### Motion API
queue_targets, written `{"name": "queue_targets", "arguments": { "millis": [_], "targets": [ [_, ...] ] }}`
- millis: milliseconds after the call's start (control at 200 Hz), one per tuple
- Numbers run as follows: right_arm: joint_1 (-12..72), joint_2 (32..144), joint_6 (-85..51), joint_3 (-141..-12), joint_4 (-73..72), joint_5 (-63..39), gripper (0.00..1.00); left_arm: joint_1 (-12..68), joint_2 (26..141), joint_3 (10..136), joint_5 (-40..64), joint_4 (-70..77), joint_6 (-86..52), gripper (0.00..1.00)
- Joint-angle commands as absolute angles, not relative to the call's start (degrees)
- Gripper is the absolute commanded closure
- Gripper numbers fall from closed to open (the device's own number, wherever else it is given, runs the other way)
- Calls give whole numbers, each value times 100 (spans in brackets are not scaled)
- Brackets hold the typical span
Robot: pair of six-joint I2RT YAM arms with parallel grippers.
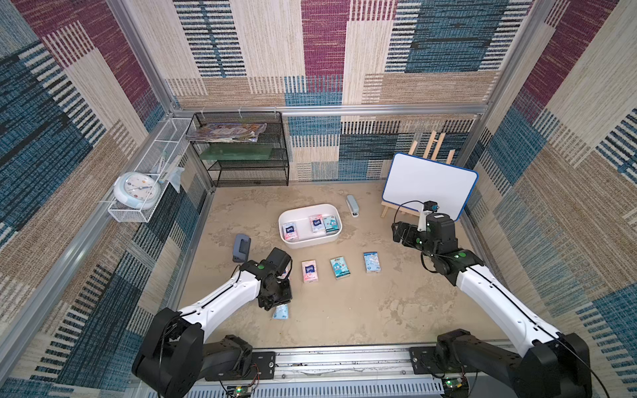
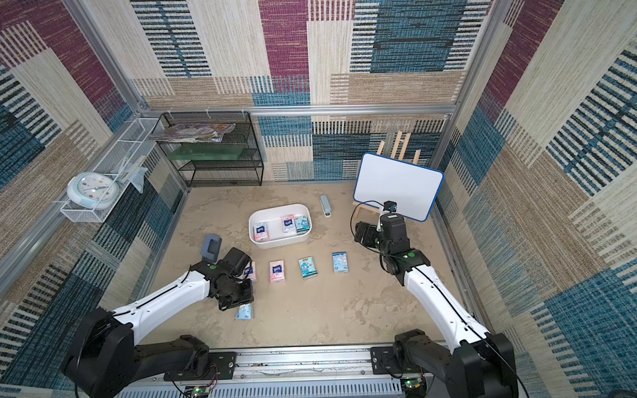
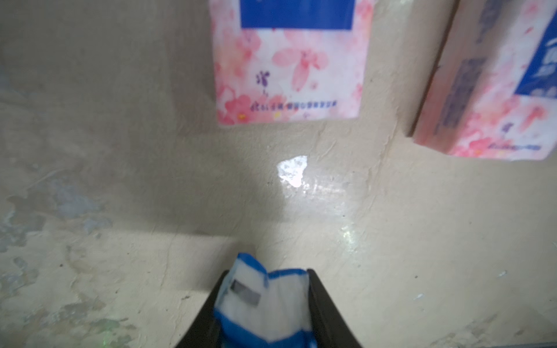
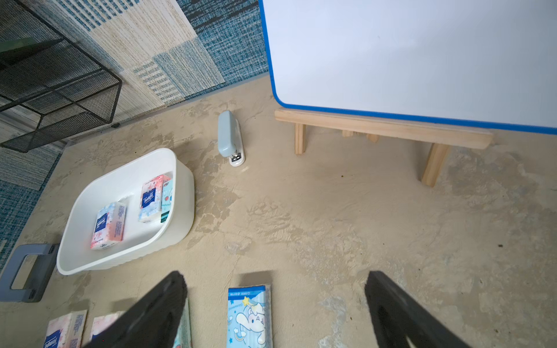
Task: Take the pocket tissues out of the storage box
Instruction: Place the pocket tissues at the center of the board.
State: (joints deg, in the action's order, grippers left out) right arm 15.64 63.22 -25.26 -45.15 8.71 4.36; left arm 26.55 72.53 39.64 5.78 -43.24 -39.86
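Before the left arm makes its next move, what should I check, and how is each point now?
1. The left gripper is shut on the blue packet: ok.
2. The table just in front of it is bare: ok.
3. The blue packet touches the table: cannot tell.
4. The right gripper is open and empty: ok.
5. The box is emptied: not ok, three packets lie inside.

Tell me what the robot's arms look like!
The left arm and right arm have smooth white shells, chunky black joints, thin black cables and a green dot near the wrist. The left end effector and right end effector each have two flat black fingers.
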Motion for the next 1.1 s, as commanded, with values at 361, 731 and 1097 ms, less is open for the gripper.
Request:
{"name": "queue_targets", "arguments": {
  "millis": [361,731,1097],
  "targets": [
    [1565,6270,-2619,-4474,840,589,2,2672,7342,4192,375,-4464,-3834,48],
    [1564,6275,-2641,-4481,834,668,2,2666,7298,4794,110,-4959,-3543,24],
    [1564,6267,-2583,-4526,790,714,2,2654,7402,5756,-295,-5333,-3039,9]
  ]
}}
